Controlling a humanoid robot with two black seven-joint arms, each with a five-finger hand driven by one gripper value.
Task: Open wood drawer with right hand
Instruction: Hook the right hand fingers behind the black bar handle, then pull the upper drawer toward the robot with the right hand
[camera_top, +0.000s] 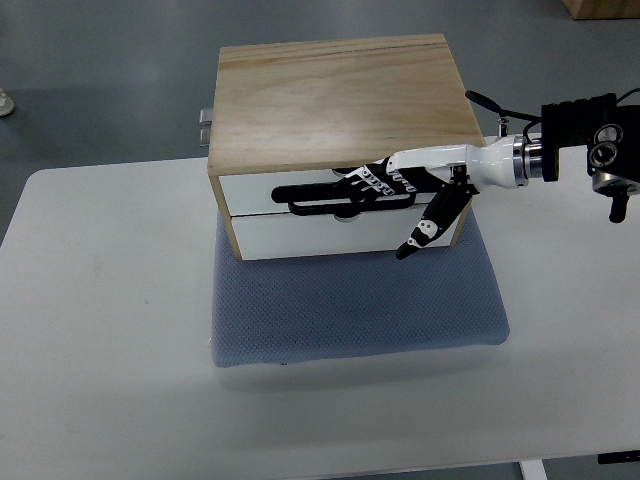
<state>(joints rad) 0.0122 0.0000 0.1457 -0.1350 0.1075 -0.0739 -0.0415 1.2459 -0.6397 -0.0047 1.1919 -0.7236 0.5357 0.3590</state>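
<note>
Drawer (330, 192) fronts, white and smooth, fill the near face of a wooden box (340, 95) that stands on the far part of a blue-grey mat (350, 310), itself on a white table (100, 300). Two fronts are stacked, and both look flush with the box, so nothing is pulled out yet. The box looks stiff and fairly light, so it may slide on the mat if the pull is jerky; the fronts look slick, with little to grab except a long black handle that runs across the upper one, partly hidden.

The right hand (385, 190) comes in from the box's right side and lies across the upper front. One black finger lies over the handle on the front, pointing toward the box's left, apparently touching or just off the surface. The thumb (425, 228) hangs down over the lower front. Nothing is grasped: the fingers are extended, not curled around the handle. A hooked grip at the handle seems the best hold.
</note>
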